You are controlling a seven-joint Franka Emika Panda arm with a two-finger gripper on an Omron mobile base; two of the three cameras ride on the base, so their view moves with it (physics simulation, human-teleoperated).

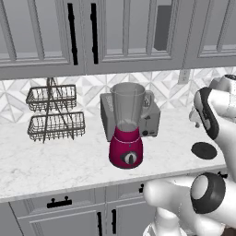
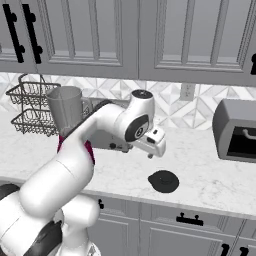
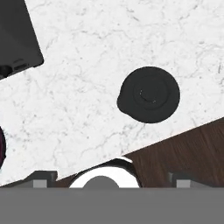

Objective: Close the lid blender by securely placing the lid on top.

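A small flat round black lid (image 2: 163, 181) lies on the white marble counter (image 1: 55, 161) near its front edge. The white arm's two-finger gripper (image 2: 150, 155) hangs above it; its opening cannot be told. Farther back left stands the magenta-based blender with its clear jar (image 1: 126, 124), uncovered, before a grey boxy toaster (image 1: 150, 120).

Rendered home kitchen, indicated by grey panelled wall cabinets (image 1: 115, 32) with black handles, white marble counter (image 1: 55, 161), patterned tile backsplash (image 2: 200, 105), blender (image 1: 126, 126), toaster (image 1: 150, 117), two-tier wire rack (image 1: 53, 110), wall outlet (image 2: 187, 91).
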